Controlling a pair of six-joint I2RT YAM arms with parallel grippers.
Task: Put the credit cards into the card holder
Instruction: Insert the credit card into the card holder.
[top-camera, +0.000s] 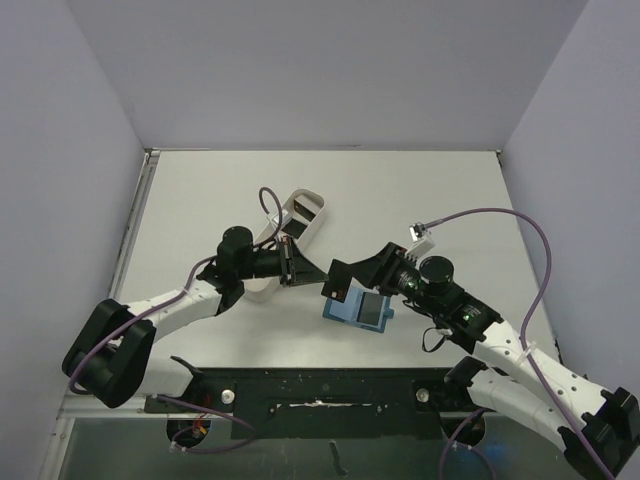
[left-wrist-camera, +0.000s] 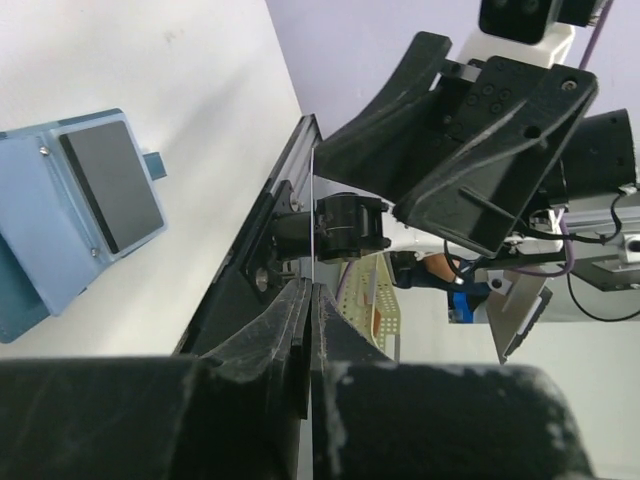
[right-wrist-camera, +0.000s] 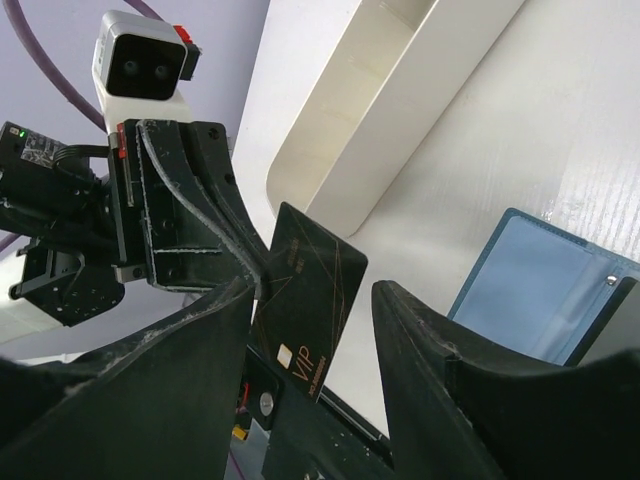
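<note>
Pinching black card (right-wrist-camera: 305, 300) (top-camera: 338, 280) tight, left gripper (left-wrist-camera: 308, 300) points it long-side-first at right gripper, partly open. Open card holder (top-camera: 362, 310) lies on bench (top-camera: 450, 200) just under right gripper.

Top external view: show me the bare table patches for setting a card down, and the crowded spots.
Bare: the far strip of table between back wall and white tray, and the left patch from table edge to tray. Crowded: the centre, where the left gripper, right gripper and card holder cluster beside the tray.
</note>
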